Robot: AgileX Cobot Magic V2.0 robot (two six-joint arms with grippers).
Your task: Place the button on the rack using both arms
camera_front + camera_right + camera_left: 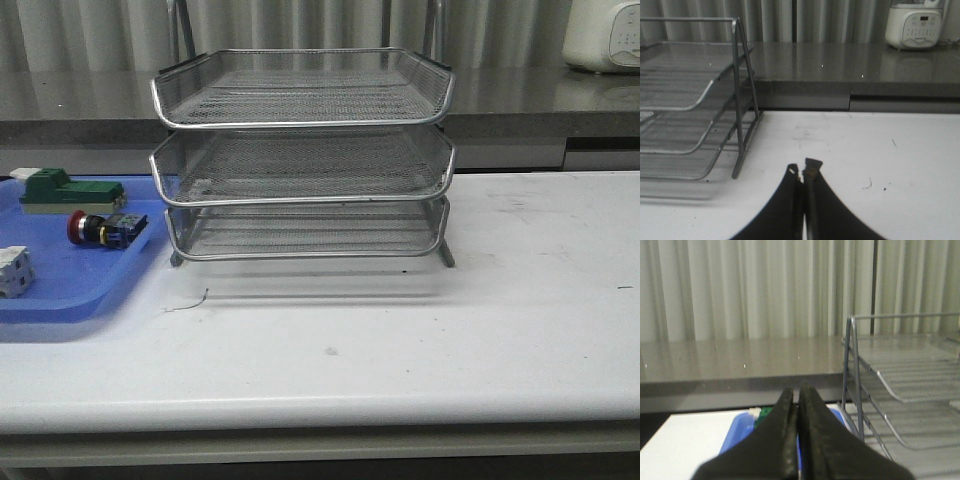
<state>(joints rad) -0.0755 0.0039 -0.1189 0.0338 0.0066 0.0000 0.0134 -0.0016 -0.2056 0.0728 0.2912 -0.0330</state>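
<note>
The button (105,229) lies on its side on a blue tray (70,285) at the table's left edge, red head pointing left, dark body to the right; no writing readable on it. A green block (68,190) sits just behind it on the tray, and a white block (14,271) is near the front left. The rack (305,155) stands mid-table just right of the tray, with all three tiers bare mesh. The left gripper (798,396) has its fingers pressed together, nothing between them, raised in front of the tray, short of its near end. The right gripper (803,169) is likewise closed and empty, over the white table (420,340) to the right of the rack. A white appliance (916,24) on the grey back counter (840,62) has a panel of buttons, its labels too small to read. No brand is visible anywhere.
</note>
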